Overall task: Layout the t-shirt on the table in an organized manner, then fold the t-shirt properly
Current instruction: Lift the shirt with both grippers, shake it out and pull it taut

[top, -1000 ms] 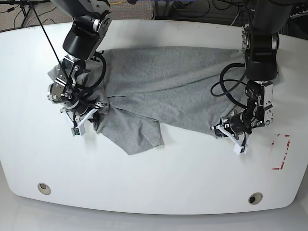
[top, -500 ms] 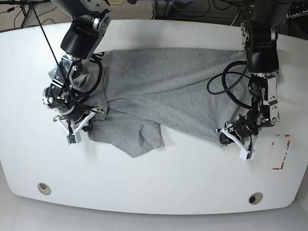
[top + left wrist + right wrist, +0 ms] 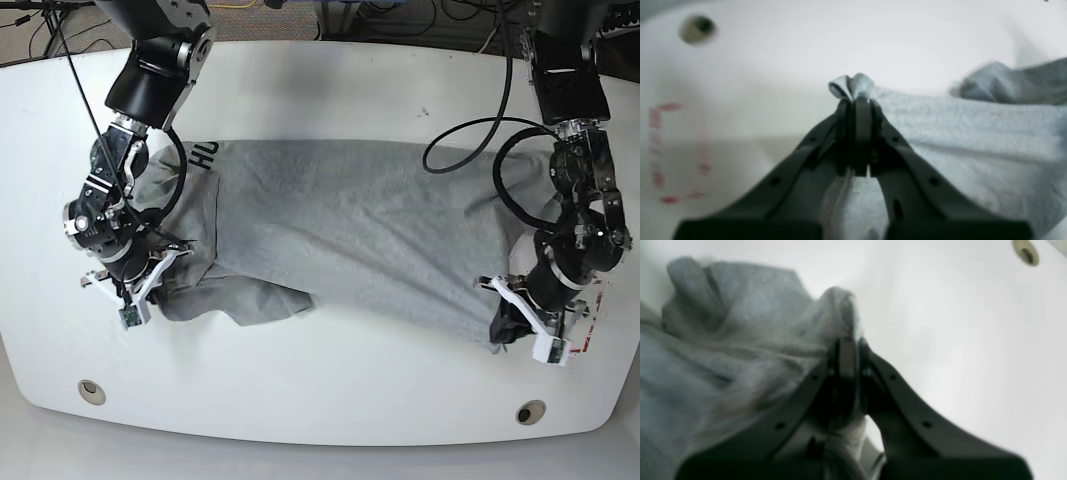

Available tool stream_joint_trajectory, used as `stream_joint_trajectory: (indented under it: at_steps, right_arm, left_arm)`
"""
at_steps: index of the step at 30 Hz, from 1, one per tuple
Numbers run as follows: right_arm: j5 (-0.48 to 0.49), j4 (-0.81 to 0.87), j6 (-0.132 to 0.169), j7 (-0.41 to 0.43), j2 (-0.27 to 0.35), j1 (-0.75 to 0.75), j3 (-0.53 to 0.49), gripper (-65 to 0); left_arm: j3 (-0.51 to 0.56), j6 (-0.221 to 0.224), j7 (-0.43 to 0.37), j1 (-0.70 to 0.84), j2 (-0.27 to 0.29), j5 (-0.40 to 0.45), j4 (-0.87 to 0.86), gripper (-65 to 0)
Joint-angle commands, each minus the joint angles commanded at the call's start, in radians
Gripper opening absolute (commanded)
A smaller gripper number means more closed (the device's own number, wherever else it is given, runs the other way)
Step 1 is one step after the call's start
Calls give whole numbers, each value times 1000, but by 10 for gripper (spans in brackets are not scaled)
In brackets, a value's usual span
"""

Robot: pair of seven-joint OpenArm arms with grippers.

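Near the left edge of the table (image 3: 320, 80), the right gripper (image 3: 150, 285) has its jaws clamped on a bunched corner of the t-shirt (image 3: 350, 230), and near the right edge the left gripper (image 3: 515, 315) pinches the opposite corner, apparently so the cloth can be stretched flat between them. The shirt lies across the table's middle. Compared with a second ago, both grippers sit further apart and closer to the front edge, the shirt is wider and smoother, and black lettering now shows at its back left.
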Motion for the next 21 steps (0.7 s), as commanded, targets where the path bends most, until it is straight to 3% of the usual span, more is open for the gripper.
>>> stream_joint_trajectory:
  at_steps: [6, 12, 21]
  right_arm:
    - [0, 0, 0, -57, 48, 127, -3, -647]
    - [0, 3, 0, -83, 130, 250, -146, -647]
    - [0, -2, 0, -118, 198, 460, -247, -645]
  left_arm:
    - [-55, 0, 44, -143, -37, -2, 29, -650]
    - [-123, 0, 118, -333, -37, -2, 26, -650]
    - [-124, 0, 120, -543, -54, 6, 12, -650]
